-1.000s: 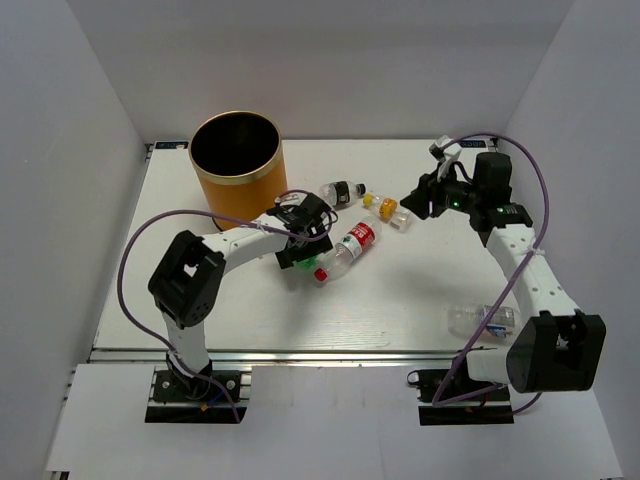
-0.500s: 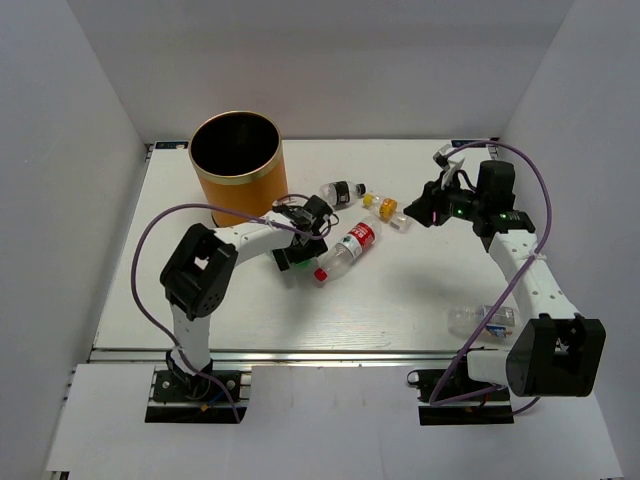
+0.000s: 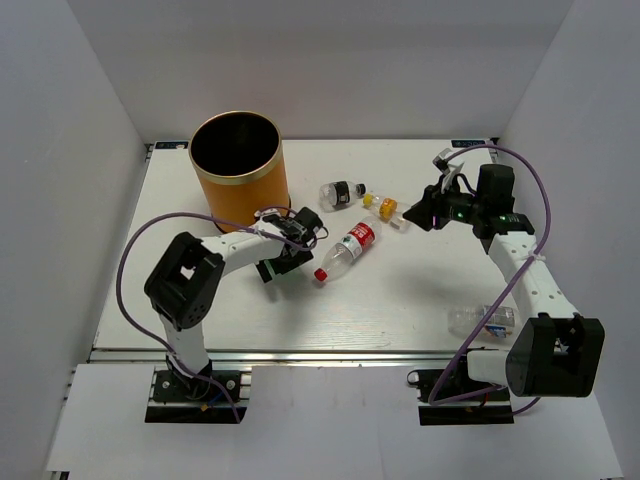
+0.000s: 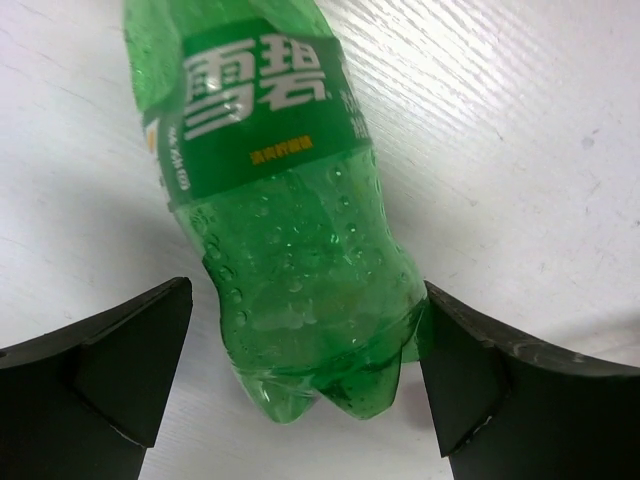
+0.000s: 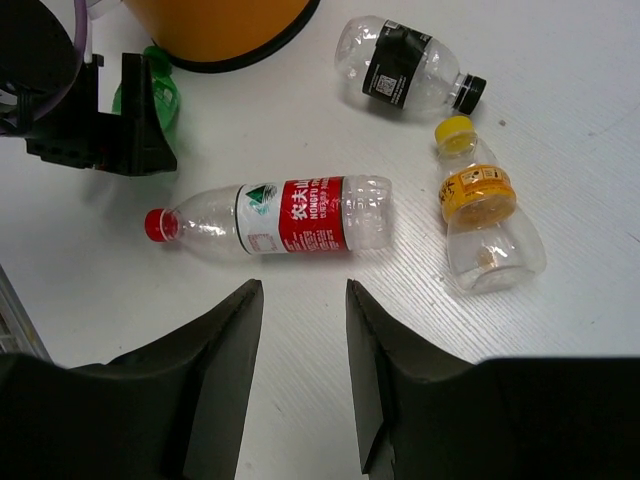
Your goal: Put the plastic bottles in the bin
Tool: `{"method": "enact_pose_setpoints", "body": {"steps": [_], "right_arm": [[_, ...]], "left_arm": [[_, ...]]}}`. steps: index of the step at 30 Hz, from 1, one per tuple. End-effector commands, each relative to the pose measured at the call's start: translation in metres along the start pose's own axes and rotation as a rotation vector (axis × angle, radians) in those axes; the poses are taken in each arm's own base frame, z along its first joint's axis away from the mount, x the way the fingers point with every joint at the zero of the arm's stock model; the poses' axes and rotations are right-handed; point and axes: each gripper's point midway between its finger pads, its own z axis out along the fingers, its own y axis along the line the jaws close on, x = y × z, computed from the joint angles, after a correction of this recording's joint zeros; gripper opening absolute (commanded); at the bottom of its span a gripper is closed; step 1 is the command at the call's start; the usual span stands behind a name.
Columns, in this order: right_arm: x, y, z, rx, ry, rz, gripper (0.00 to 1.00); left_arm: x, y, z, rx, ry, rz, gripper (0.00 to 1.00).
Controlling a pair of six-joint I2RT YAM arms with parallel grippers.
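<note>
1. Green plastic fills the left wrist view. The left end effector is spread wide and released, its black fingers straddling the base of the green bottle. That bottle lies on its side on the white surface. One finger looks to be right against the base, and the other stands clear with a gap.
2. From above, that end effector sits low by the foot of the orange bin, and the green bottle is almost hidden beneath it.
3. Over to the right end effector: its fingers are partly apart with nothing between them, hovering above the surface.
4. Right under its camera lies the red-label bottle, flat on its side, its red cap pointing toward the left arm.
5. Just beside that is the yellow-cap bottle, also lying flat. The black-label bottle lies beyond it, and the two caps sit close together.
6. Another clear bottle lies alone near the right arm's base, well apart from the rest.
7. The bin stands upright at the far left of the surface. Its inside is black, and what it holds cannot be made out.
</note>
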Motion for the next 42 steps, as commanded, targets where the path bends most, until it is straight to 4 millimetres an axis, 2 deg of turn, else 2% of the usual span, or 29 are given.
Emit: {"method": "enact_pose_setpoints", "body": {"steps": [1,4,10,14,19,26,31,33,34,37,39,40,42], "right_arm": [[-0.007,0.004,-0.004,-0.018,-0.021,-0.029,0.44],[-0.005,0.004,-0.004,-0.013,-0.017,-0.030,0.44],[-0.003,0.006,-0.003,-0.029,-0.026,-0.022,0.44],[-0.005,0.007,-0.002,-0.036,-0.030,-0.018,0.44],[-0.008,0.006,-0.004,-0.030,-0.030,-0.026,0.44],[-0.003,0.010,-0.007,-0.030,-0.023,-0.018,0.44],[-0.003,0.011,-0.007,-0.032,-0.026,-0.014,0.44],[-0.003,0.011,-0.008,-0.032,-0.029,-0.013,0.44],[-0.002,0.012,-0.007,-0.035,-0.024,-0.009,0.44],[-0.003,0.011,-0.008,-0.032,-0.028,-0.013,0.44],[-0.003,0.014,-0.008,-0.037,-0.032,-0.014,0.44],[-0.001,0.013,-0.007,-0.035,-0.026,-0.008,0.44],[0.001,0.013,-0.007,-0.036,-0.028,-0.004,0.44]], "left_arm": [[-0.021,0.008,-0.014,-0.006,-0.075,-0.060,1.00],[-0.016,0.020,-0.022,-0.003,-0.074,-0.060,1.00],[-0.008,0.052,-0.021,-0.036,-0.073,-0.078,1.00],[-0.015,0.054,-0.022,-0.039,-0.095,-0.091,1.00],[-0.011,0.067,-0.003,-0.101,-0.095,-0.060,1.00],[-0.012,0.070,0.018,-0.102,-0.079,0.045,0.97],[-0.021,0.053,0.025,-0.072,-0.084,0.125,0.84],[-0.025,0.049,0.027,-0.064,-0.081,0.132,0.72],[-0.028,0.046,0.025,-0.056,-0.086,0.154,0.62],[-0.027,0.037,0.025,-0.010,-0.075,0.179,0.41],[-0.024,0.032,0.023,0.014,-0.069,0.220,0.33],[-0.022,0.031,0.023,0.022,-0.058,0.220,0.25],[-0.017,0.030,0.023,0.040,-0.057,0.255,0.18]]}}
